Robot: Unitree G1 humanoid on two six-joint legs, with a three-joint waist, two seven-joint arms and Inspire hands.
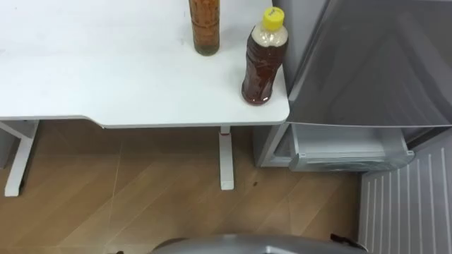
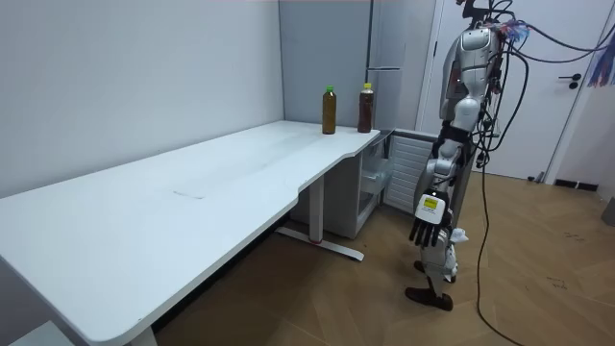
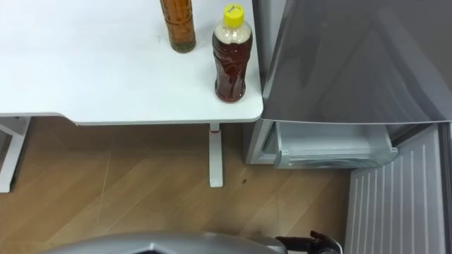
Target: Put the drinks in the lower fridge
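Observation:
Two drink bottles stand on the white table (image 1: 106,85) at its end beside the fridge. A dark tea bottle with a yellow cap (image 1: 264,60) is upright at the table's right front corner. Left of it and further back stands a bottle of orange-brown drink (image 1: 205,27), its top cut off by the view's edge; the room view shows a green cap (image 2: 329,109) on it. The lower fridge (image 1: 349,152) is open, showing a white shelf. My left hand (image 2: 424,225) hangs by my side with relaxed fingers, holding nothing. I stand in front of the fridge, off the table's end.
The grey upper fridge door (image 1: 374,63) is closed, right of the table corner. The open lower door's ribbed white inner side (image 1: 406,208) juts toward me at the right. A white table leg (image 1: 226,161) stands on the wood floor (image 1: 141,197).

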